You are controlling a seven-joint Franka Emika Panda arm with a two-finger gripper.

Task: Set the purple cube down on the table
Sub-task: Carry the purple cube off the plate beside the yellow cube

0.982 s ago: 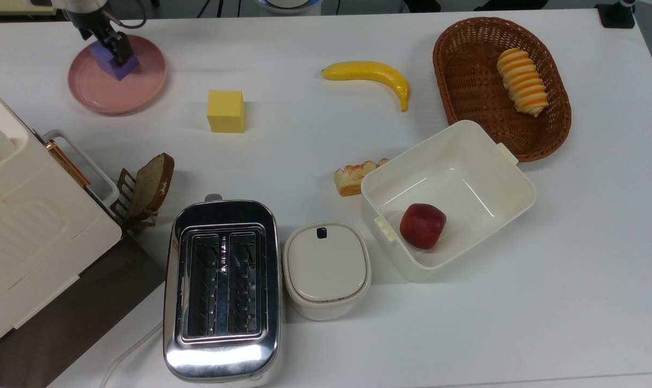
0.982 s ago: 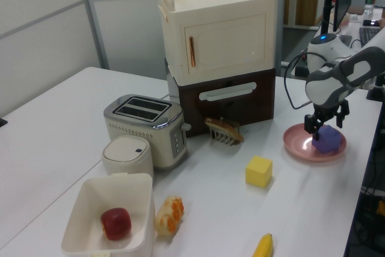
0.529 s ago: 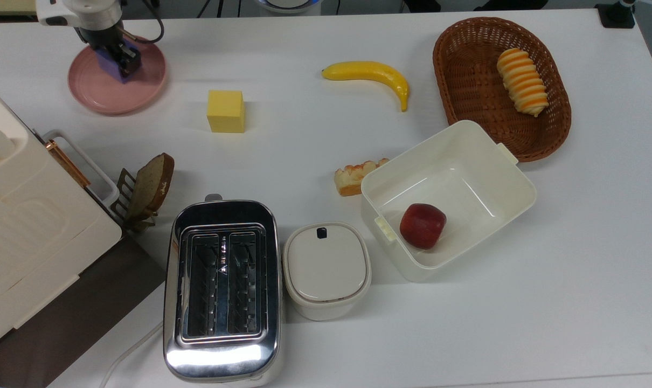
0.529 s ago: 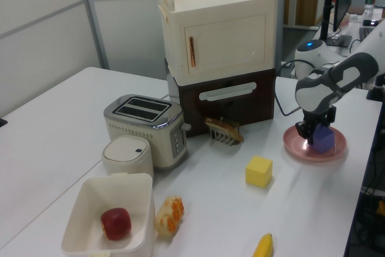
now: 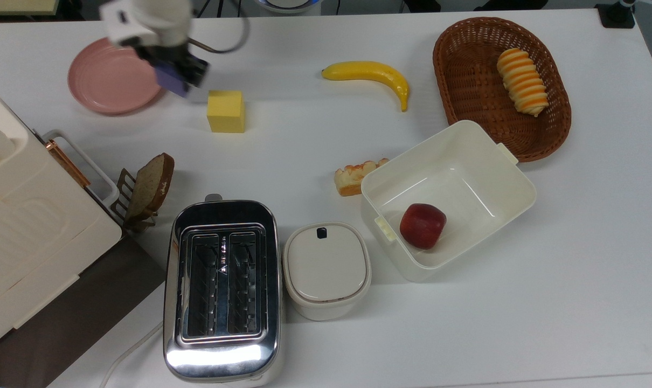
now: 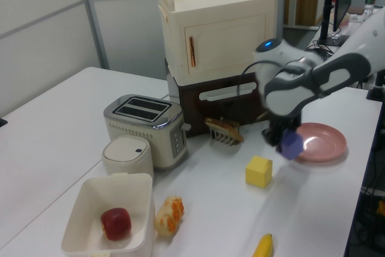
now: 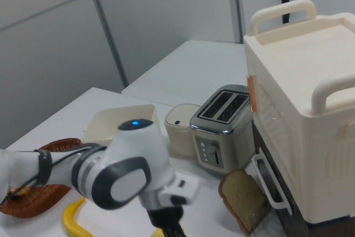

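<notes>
The purple cube (image 5: 168,81) hangs in the air just off the right rim of the round pink plate (image 5: 108,75), with my gripper (image 5: 181,75) shut on it. The yellow cube (image 5: 226,110) sits on the white table (image 5: 574,280) just right of and below it in the top view. In the left view the purple cube (image 6: 293,145) is held by the gripper (image 6: 284,141) between the plate (image 6: 325,142) and the yellow cube (image 6: 258,171), clear of the tabletop. The plate has nothing on it. The arm's white body (image 7: 125,176) is in the right view's foreground.
A banana (image 5: 372,75) and a wicker basket (image 5: 466,81) holding a bread roll lie to the top view's right. A white bin (image 5: 498,178) contains an apple. The toaster (image 5: 221,291), a lidded pot (image 5: 326,269), a bread slice in a rack (image 5: 148,186) and a cream cabinet (image 5: 19,231) stand to the top view's lower left.
The gripper has lifted the purple cube off the pink plate and carried it to the top view's right, toward the yellow cube. The plate now stands bare.
</notes>
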